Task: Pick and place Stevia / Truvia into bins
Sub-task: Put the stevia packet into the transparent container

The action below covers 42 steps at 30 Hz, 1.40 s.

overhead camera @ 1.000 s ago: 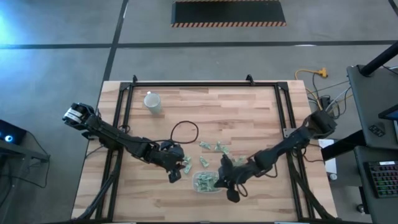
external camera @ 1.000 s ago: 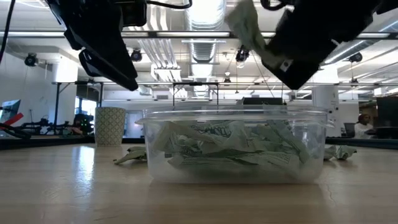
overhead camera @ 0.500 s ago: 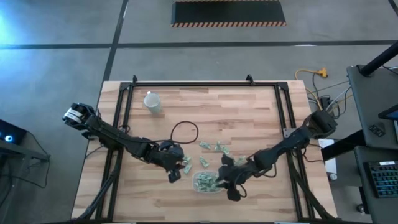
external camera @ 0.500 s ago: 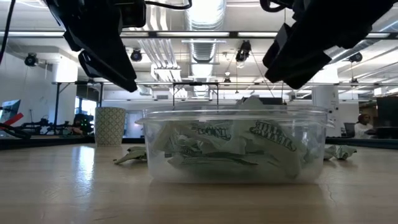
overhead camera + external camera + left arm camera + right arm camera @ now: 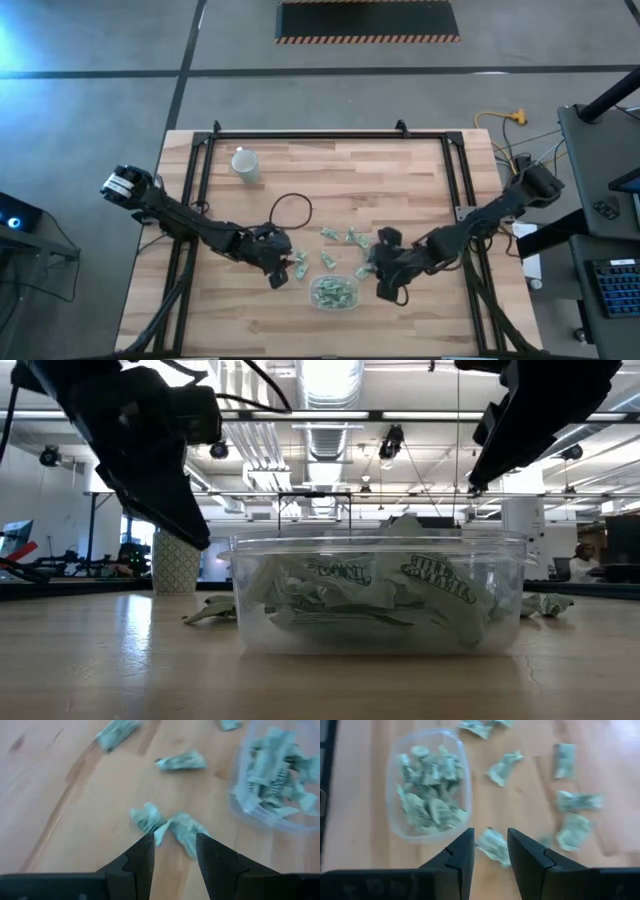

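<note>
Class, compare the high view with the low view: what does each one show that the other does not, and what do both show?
Only the high view: the dark cable loop lying on the wooden table.

Only the low view: the room behind the table, with its ceiling lights and ducts, and the heap of sachets seen side-on through the clear wall.

Both: the clear bin holding sachets, loose sachets beside it, and the white cup.
</note>
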{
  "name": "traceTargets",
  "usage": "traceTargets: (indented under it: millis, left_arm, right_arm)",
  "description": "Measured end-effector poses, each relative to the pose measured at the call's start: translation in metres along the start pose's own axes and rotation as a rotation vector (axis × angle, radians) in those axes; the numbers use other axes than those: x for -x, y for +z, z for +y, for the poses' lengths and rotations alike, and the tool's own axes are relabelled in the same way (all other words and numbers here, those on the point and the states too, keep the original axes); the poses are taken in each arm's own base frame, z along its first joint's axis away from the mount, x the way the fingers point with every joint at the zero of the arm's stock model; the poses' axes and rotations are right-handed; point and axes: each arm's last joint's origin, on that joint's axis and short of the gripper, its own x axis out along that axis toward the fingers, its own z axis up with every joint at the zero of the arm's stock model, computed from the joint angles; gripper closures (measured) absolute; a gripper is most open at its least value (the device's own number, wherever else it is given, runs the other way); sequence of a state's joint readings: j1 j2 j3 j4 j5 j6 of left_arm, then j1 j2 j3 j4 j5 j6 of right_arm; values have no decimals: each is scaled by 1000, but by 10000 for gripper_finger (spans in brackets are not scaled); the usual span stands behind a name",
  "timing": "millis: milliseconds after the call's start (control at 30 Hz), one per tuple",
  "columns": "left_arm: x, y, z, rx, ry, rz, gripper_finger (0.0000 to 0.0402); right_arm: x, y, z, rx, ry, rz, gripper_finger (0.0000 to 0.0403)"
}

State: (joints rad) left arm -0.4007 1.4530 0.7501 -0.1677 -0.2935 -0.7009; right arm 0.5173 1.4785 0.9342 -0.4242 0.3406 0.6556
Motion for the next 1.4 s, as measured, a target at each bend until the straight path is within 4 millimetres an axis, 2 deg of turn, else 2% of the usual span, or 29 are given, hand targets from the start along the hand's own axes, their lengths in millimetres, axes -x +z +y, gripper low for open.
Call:
traceTargets:
  millis: [100, 233, 333, 500, 867, 1300, 1400]
  left_arm:
    - [-7, -5, 3, -67, -30, -40, 274]
    - [-17, -7, 9, 10, -2, -28, 274]
    - [-26, -9, 11, 25, 15, -17, 274]
    - [-42, -11, 7, -48, -9, -13, 274]
    - [-53, -16, 8, -52, 8, 17, 278]
    - [-50, -13, 6, -48, 0, 5, 387]
    - [-47, -10, 5, -43, -9, -7, 398]
  right_arm:
    - [9, 1, -4, 1, -24, -21, 305]
    - [15, 2, -6, -10, -36, -39, 314]
    - [15, 2, -6, -25, -36, -42, 320]
    - [13, 0, -6, -37, -42, -33, 329]
    - [13, -2, -3, -55, -31, -30, 335]
    - [15, -4, 0, -55, -22, -28, 335]
    - [15, -4, 0, -57, -21, -28, 335]
